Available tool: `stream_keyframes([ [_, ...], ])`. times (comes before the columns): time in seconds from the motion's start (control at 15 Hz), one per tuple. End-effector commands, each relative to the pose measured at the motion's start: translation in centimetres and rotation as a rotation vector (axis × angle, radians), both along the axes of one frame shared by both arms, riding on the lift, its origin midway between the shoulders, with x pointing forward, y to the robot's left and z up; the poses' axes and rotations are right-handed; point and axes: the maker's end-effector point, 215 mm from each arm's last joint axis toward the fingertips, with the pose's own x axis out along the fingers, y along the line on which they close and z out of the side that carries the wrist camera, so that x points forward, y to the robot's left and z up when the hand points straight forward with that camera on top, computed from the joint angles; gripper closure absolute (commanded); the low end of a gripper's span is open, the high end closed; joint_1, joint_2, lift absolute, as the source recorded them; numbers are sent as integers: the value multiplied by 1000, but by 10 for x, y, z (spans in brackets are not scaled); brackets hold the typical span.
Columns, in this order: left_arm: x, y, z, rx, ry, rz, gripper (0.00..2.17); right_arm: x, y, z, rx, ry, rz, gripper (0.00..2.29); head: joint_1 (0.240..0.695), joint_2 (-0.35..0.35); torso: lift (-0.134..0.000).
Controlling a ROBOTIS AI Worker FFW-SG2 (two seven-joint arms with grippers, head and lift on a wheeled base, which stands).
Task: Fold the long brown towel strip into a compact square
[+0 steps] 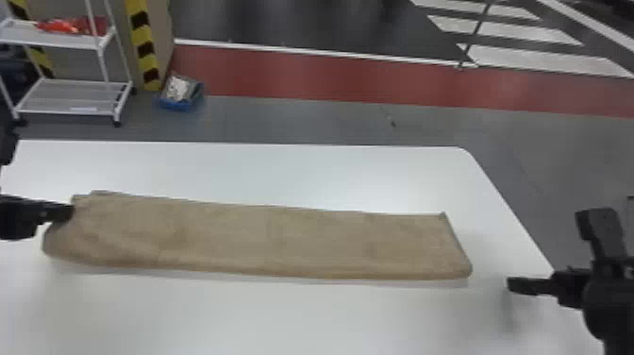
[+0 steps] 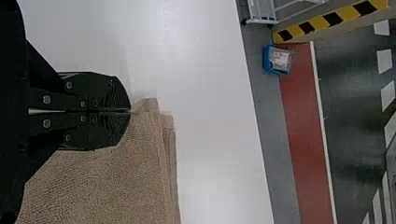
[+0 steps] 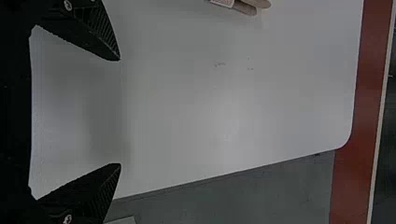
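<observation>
Towel strip (image 1: 292,243) long, brown, lightly rumpled

Towel strip (image 1: 264,240): brown cloth, matt, with a coarse, nubbly weave seen close up in the left wrist view; tabletop (image 1: 292,316): white and smooth, with a soft sheen showing as pale, diffuse highlights. Left end effector (image 1: 63,213) and right end effector (image 1: 519,285): black and matt, the fingers ridged near their tips, with shiny, metal-looking screw heads set in them. Floor (image 1: 283,118): grey, smooth-looking and dull; blue bin (image 1: 177,105): plastic in appearance.
</observation>
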Motion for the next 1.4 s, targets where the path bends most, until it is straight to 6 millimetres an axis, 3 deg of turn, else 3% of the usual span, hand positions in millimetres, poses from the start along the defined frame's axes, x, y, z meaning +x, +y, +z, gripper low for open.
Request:
stream_keyframes([
  [0.0, -3, -2, 11, -23, -38, -10, 1713, -1, -2, -1, -1, 2, -3, 70, 695, -197, -125],
  [0.27, -3, -28, 55, -118, -156, -73, 1713, 0, -4, -1, -6, 3, -8, 70, 695, -219, -125],
  [0.47, 6, -38, 65, -142, -192, -78, 1713, 0, -4, 0, -10, 3, -11, 70, 695, -234, -125],
  [0.8, 27, -35, 62, -144, -229, -57, 1713, 0, -15, 24, -10, -40, -34, 73, 695, -241, -125],
  [1.0, 30, -30, 62, -135, -231, -41, 1713, 1, -17, 26, -7, -47, -40, 73, 695, -243, -125],
  [1.13, 31, -30, 61, -135, -229, -38, 1713, 7, -10, 32, 48, -88, -54, 80, 695, -241, -125],
  [1.33, 31, -29, 60, -131, -226, -39, 1713, 32, 15, 50, 129, -178, -43, 87, 695, -227, -125],
])
